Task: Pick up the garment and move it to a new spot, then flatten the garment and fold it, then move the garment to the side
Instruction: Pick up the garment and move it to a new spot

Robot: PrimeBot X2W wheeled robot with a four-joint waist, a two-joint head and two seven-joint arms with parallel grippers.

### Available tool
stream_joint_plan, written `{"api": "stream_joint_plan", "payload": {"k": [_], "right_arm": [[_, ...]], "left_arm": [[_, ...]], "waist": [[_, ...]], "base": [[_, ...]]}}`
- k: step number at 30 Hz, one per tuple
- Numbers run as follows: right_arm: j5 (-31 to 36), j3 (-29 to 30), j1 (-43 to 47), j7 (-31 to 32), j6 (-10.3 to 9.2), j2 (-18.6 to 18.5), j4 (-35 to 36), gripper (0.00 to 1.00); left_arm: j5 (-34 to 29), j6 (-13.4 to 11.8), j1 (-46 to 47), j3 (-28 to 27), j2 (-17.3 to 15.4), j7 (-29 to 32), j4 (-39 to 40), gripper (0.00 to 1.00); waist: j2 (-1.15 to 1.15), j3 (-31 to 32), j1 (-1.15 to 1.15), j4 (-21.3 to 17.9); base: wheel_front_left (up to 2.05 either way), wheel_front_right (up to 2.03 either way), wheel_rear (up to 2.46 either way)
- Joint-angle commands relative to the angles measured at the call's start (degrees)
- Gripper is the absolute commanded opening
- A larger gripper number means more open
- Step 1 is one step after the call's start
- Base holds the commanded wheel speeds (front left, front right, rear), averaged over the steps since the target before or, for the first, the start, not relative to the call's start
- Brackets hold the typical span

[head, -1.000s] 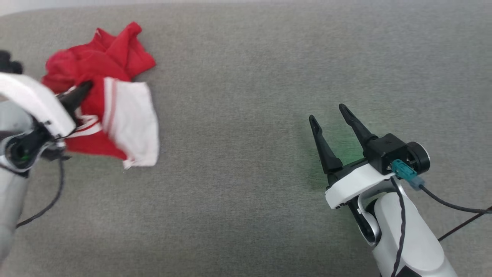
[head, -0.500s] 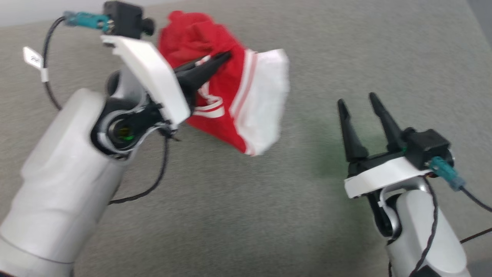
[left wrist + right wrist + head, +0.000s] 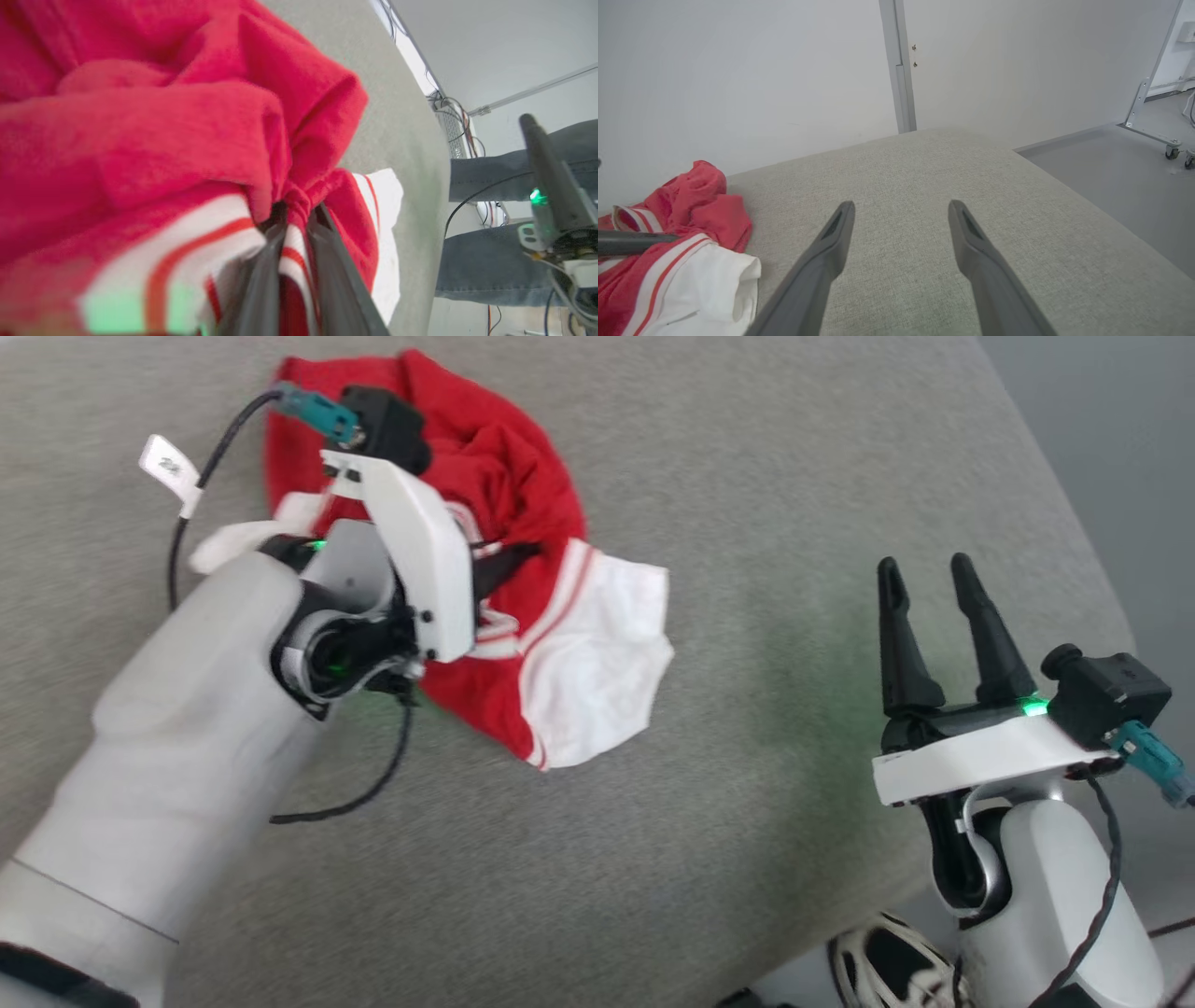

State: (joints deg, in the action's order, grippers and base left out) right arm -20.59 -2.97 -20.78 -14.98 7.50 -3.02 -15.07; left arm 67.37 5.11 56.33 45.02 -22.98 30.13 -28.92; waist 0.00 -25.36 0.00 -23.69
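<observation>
head view: left claw point(image 3: 527, 553) clamped on bunched shirt point(image 3: 523, 495), white sleeve point(image 3: 597, 681) lying toward right claw point(image 3: 924, 565); right claw apart, empty, well right of shirt.

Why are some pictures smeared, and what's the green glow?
Head view: the garment and left gripper blurred; a green lamp on the right gripper tints the grey surface. Left wrist view: garment soft, green-tinged below. Right wrist view: sharp.
</observation>
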Motion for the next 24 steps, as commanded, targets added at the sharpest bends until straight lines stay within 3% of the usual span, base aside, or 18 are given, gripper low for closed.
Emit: {"api": "stream_joint_plan", "payload": {"k": [1,11,12,13,14,16,24], "right_arm": [[-1.19,-0.81,0.51,-0.3,-0.02,0.13,0.38,1.0],[-2.63,-2.99,0.41,-0.3,-0.03,0.09,0.98,1.0],[-2.21,-2.97,0.15,-0.3,-0.02,0.08,1.02,1.0],[-1.87,-2.98,-0.02,-0.3,-0.02,0.09,1.02,1.0],[-1.87,-2.98,-0.02,-0.3,-0.02,0.09,1.02,1.0],[-0.57,-2.77,-0.07,-0.3,-0.02,0.09,0.95,1.0],[6.38,-1.33,-0.59,-0.3,-0.02,0.05,-0.86,1.0]], "left_arm": [[-1.97,0.65,1.68,1.38,-0.9,0.95,-2.51,0.0],[-10.12,1.77,3.06,11.82,-4.48,4.92,-10.19,0.0],[-10.57,1.82,3.39,12.4,-4.58,4.28,-10.25,0.12],[-10.83,1.79,3.75,13.0,-4.67,3.4,-9.86,0.35],[-10.83,1.79,3.75,13.0,-4.67,3.4,-9.86,0.35],[-9.68,1.81,4.1,13.07,-4.46,1.17,-9.09,1.0],[-4.87,2.24,4.33,11.06,-2.84,-12.55,-3.08,1.0]], "waist": [[0.0,-2.48,0.0,-3.4],[0.0,-3.37,0.0,-4.47],[0.0,-3.11,0.0,-4.13],[0.0,-2.84,0.0,-3.76],[0.0,-2.84,0.0,-3.76],[0.0,-2.05,0.0,-2.67],[0.0,3.18,0.0,4.67]], "base": [[0.0,0.0,0.0],[0.0,0.0,0.0],[0.0,0.0,0.0],[0.0,0.0,0.0],[0.0,0.0,0.0],[0.0,0.0,0.0],[0.0,0.0,0.0]]}}
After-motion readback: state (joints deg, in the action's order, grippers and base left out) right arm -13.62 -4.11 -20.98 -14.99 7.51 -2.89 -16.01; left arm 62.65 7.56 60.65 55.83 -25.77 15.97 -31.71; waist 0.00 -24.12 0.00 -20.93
